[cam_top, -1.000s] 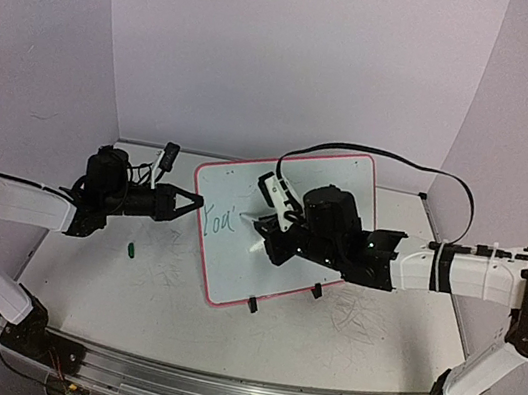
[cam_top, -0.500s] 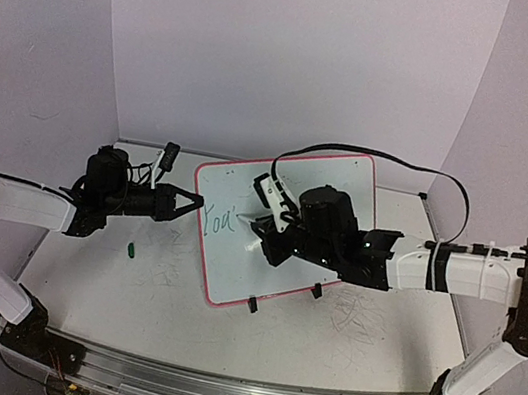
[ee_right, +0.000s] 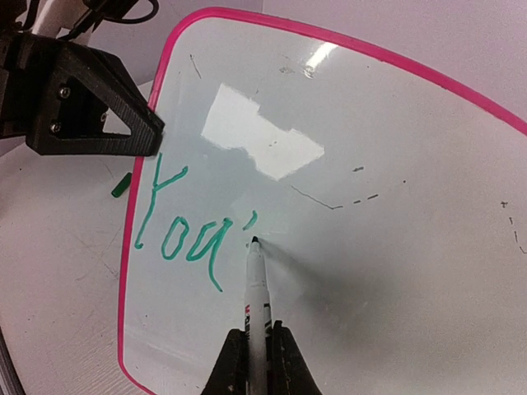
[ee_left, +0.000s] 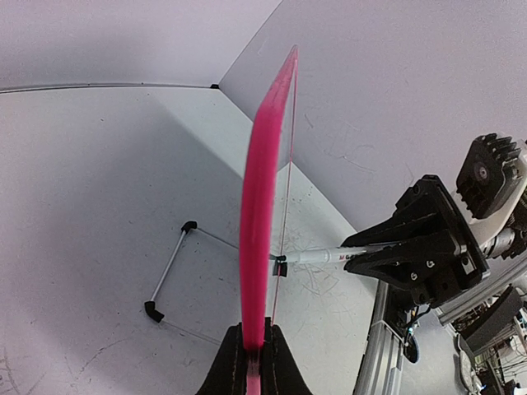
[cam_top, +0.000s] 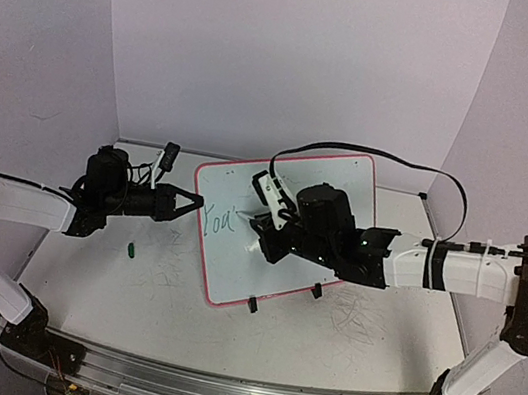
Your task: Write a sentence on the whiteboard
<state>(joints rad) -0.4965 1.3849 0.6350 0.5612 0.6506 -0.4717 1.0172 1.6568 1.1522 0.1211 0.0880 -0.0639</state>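
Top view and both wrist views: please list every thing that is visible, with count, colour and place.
whiteboard: one, white with pink frame, propped at the table's middle
green writing: one word, about "You'", on the board near the left gripper
marker: one, white barrel, dark tip at the board beside the writing
clip feet: two, black, at the board's near edge
small green piece: one, perhaps a cap, on the table left of the board
table: one, white, grey scribbles
cable: one, black, looping to the right arm
left gripper: black, shut on the board's frame
right gripper: black, shut on the marker
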